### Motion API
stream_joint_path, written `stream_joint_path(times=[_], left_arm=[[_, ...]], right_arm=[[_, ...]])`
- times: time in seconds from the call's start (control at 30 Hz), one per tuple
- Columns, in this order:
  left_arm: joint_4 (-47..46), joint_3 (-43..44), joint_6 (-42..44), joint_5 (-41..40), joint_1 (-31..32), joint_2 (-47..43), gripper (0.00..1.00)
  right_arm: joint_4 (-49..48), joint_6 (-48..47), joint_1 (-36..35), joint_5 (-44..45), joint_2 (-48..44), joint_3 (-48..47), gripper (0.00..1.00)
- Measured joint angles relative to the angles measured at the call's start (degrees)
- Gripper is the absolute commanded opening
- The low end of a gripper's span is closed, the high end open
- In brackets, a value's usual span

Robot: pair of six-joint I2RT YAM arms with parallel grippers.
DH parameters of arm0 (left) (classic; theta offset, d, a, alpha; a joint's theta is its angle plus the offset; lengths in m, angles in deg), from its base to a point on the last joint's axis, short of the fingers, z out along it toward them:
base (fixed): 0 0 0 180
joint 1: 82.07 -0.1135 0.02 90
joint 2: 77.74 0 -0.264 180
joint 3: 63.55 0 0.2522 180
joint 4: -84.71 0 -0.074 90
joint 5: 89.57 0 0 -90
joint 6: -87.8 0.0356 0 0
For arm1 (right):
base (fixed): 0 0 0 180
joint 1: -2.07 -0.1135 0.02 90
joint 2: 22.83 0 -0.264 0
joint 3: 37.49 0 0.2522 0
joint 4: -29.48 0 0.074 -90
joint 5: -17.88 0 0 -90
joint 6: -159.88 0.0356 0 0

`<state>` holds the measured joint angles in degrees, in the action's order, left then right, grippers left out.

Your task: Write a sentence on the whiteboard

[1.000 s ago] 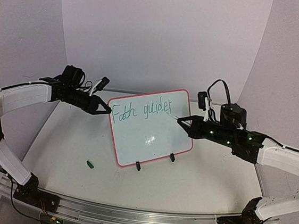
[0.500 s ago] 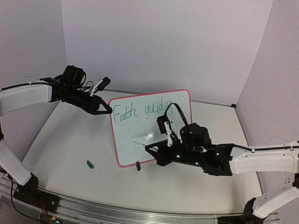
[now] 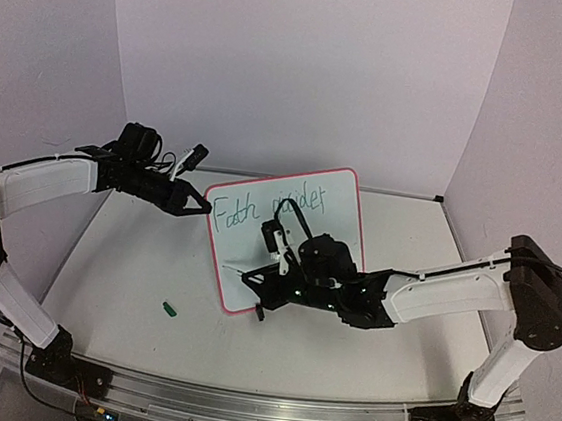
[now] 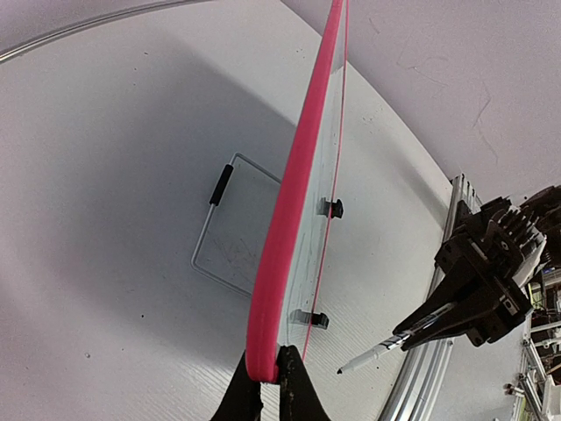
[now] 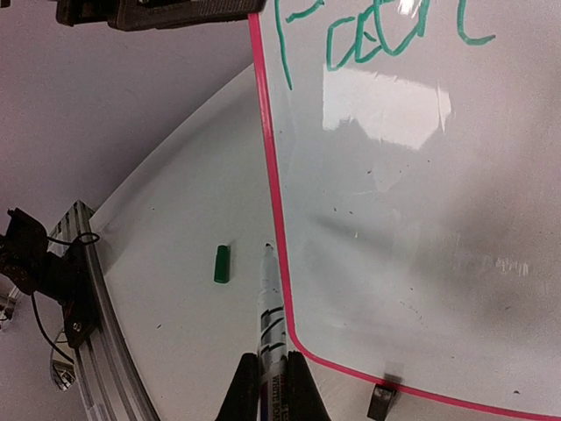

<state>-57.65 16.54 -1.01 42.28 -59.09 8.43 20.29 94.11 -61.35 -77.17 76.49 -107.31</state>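
Though your right arm hides a small bit of the sentence (image 3: 228, 215) | right gripper (image 5: 272, 364) pinches marker (image 5: 270, 298), tip toward whiteboard (image 5: 421, 219) edge | left gripper (image 4: 272, 386) clamps its rim.

Soft, even light, with glare on the board and bowed edges.

We see bright, diffuse light from above in all three views, tinting the walls faintly lilac. From the right wrist, a white patch of glare sits on the whiteboard (image 5: 421, 228) just below the sentence (image 5: 368, 44), with a grey shade lower down. From the left wrist, the board lays a broad, soft-edged shadow across the table (image 4: 114, 175). The wide lenses bend the table's edge and the rail (image 3: 240, 407). The marker (image 5: 270, 307) softens nearest the lens, and the top view looks slightly grainy.
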Motion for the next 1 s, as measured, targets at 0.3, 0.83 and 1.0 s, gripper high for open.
stream_joint_path(times=[0.3,0.83,1.0], left_arm=[[0.0,0.0,0.02,-0.02,0.02,0.0,0.0],[0.0,0.0,0.02,-0.05,0.11,0.0,0.0],[-0.03,0.07,0.02,-0.07,0.11,0.11,0.0]], right_arm=[[-6.25,2.87,3.38,-5.73,4.05,-1.7,0.0],[-9.65,5.31,6.3,-9.41,6.54,-2.23,0.0],[-10.07,5.84,6.78,-9.41,6.54,-1.94,0.0]])
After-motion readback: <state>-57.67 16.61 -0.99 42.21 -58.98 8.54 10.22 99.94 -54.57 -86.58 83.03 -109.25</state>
